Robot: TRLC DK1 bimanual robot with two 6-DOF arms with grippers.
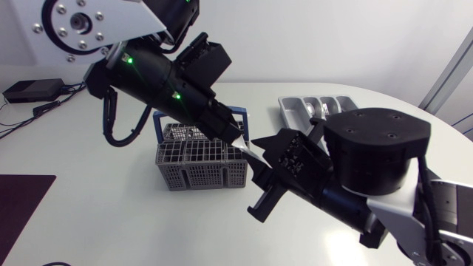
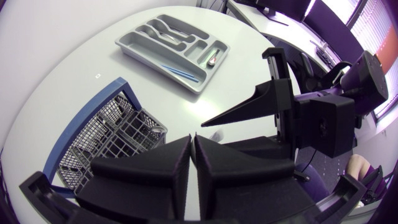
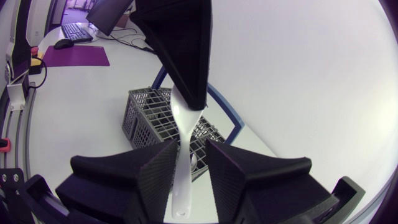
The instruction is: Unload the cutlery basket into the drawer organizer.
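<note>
On the white counter (image 1: 111, 222): left arm (image 1: 148, 74) and right arm (image 1: 369, 155), meeting above the middle. Near the far right edge: grey drawer organizer (image 1: 290, 111), a few pieces lying in its compartments. Near the middle: grey cutlery basket (image 1: 199, 166), blue handle up, just below the left arm.

Left tool (image 3: 191, 99): pinches the upper end of a white utensil (image 3: 183, 186), fingers closed flat on it, by the basket's right side. Right tool (image 3: 191, 148): stands open around the lower part, touching on one side at most, with a gap showing on the other.

Looks like a handover, half made. Risks dropping the utensil into the basket or onto the counter if released on the left before closing on the right. Risks twisting it if closed off-centre, and bending it if pulled away while clamped at both ends. Tight quarters too: could knock wedge against wedge.
</note>
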